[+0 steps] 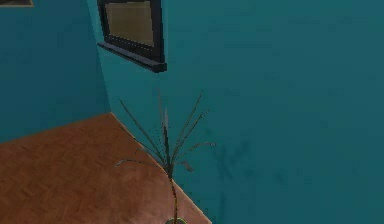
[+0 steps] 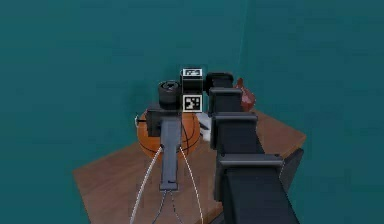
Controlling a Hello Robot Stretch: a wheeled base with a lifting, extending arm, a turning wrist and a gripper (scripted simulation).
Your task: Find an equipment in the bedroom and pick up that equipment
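In the forward view a window [image 1: 131, 26] sits at 11 o'clock and a plant [image 1: 173, 150] stands at 6 o'clock, tucked by the wall. In the arm side view, on the table [image 2: 105, 178], an orange thing [image 2: 150, 143] lies at 9 o'clock of the arm [image 2: 245, 170]. It may be the equipment, so the arm likely reaches out to get it. I cannot tell if the gripper [image 2: 168, 190] holds anything.

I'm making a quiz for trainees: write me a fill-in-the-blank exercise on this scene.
The walls are painted ____.
The spindly plant stands on a ____ floor.
The two marker squares on the arm are white with ____ marks.
Missing words: teal; wooden; black.
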